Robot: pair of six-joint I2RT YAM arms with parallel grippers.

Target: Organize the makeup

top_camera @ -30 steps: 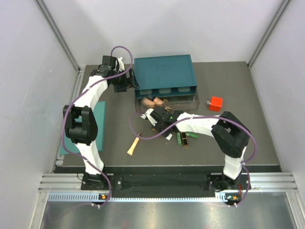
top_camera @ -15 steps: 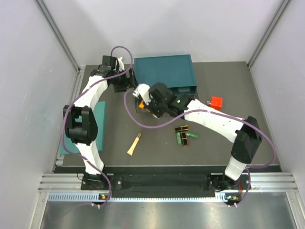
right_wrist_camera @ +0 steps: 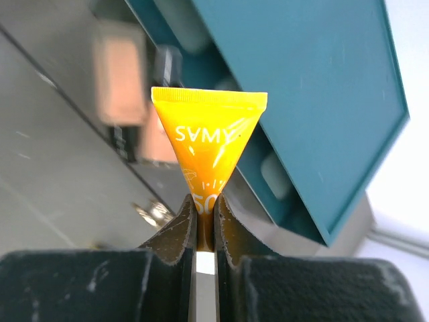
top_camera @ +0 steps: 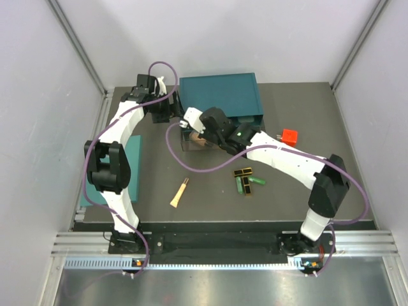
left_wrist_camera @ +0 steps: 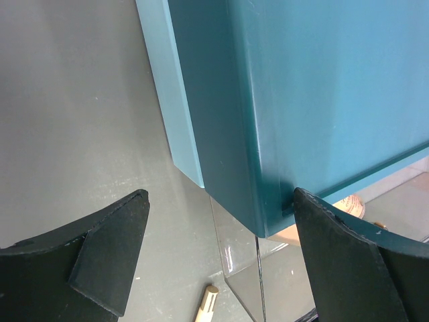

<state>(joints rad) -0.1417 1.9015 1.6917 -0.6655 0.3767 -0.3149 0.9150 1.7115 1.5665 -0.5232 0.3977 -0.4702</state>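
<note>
Pinching: the right hand (right_wrist_camera: 204,218) has its fingers pressed together on the narrow lower body of an orange-and-white squeeze tube (right_wrist_camera: 209,131). The tube's flat crimped end points away from the wrist.
Tube's place: in the air over the left end of the clear plastic tray (top_camera: 255,135), which sits in front of the dark teal organiser box (top_camera: 220,95). It is not yet set down.
Left hand (left_wrist_camera: 218,235): spread wide and holding nothing, with one finger on either side of the box's front left corner. The right-side finger looks to be against the box, though I cannot tell for sure.
In the tray: a peach-tan bottle (left_wrist_camera: 348,204) lies at that same end.
On the dark grey desk (top_camera: 319,115): a cream slim tube (top_camera: 179,193) lies alone. The green sticks (top_camera: 247,185) and a black-and-gold flat case (top_camera: 242,172) lie close together in front of the tray.
Not makeup: a small red cube (top_camera: 289,137) and a flat teal panel (top_camera: 131,166).
Step, as I judge it: lowering the squeeze tube into the tray.
Risk, grip: the pinch sits on a slick, tapering body, so the tube may swivel or slip out.
Risk, release: if let go from too high, it could hit the tray wall or the bottle and roll out.
Risk, crowding: both hands work near one corner, and a bump could shift the box or tray.
</note>
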